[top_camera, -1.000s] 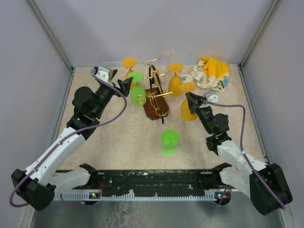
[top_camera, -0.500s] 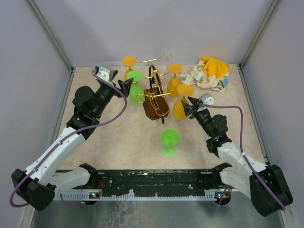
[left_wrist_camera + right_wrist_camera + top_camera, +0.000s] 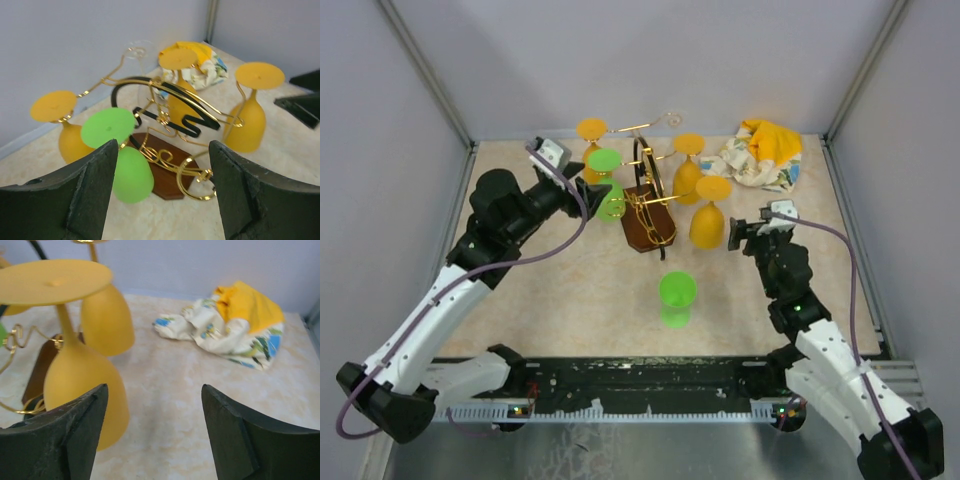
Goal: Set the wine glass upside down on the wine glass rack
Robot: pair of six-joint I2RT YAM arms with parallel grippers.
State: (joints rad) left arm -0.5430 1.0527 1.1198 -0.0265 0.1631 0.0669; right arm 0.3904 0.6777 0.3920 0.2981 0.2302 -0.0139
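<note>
**Now both claws stand wide beside the rack**

We see the wine glass rack (image 3: 648, 228) near the middle of the table (image 3: 570, 290), its gold wire arms rising from the dark wooden base. The orange wine glass (image 3: 708, 225) is upside down at the rack's front-right arm, foot up and bowl down. In the right wrist view a gold curl meets its stem. We cannot tell whether its rim also rests on the table.

The right gripper (image 3: 738, 236) sits just beside that glass on its right, fingers spread apart and holding nothing. A gap shows between it and the bowl.

The left gripper (image 3: 588, 192) is on the rack's other side, its fingers also spread wide and empty. Close in front of it a green glass (image 3: 610, 203) hangs inverted and tilted from the front-left arm.

Two more orange glasses are upside down at the rear arms, one back left (image 3: 592, 140) and one back right (image 3: 687, 175). A small clear glass (image 3: 139, 50) sits at the end of the far hook.

A second green glass (image 3: 676, 291) stands alone on the table in front of the rack, well apart from both claws. A crumpled yellow patterned cloth (image 3: 760, 155) lies in the far right corner.
</note>
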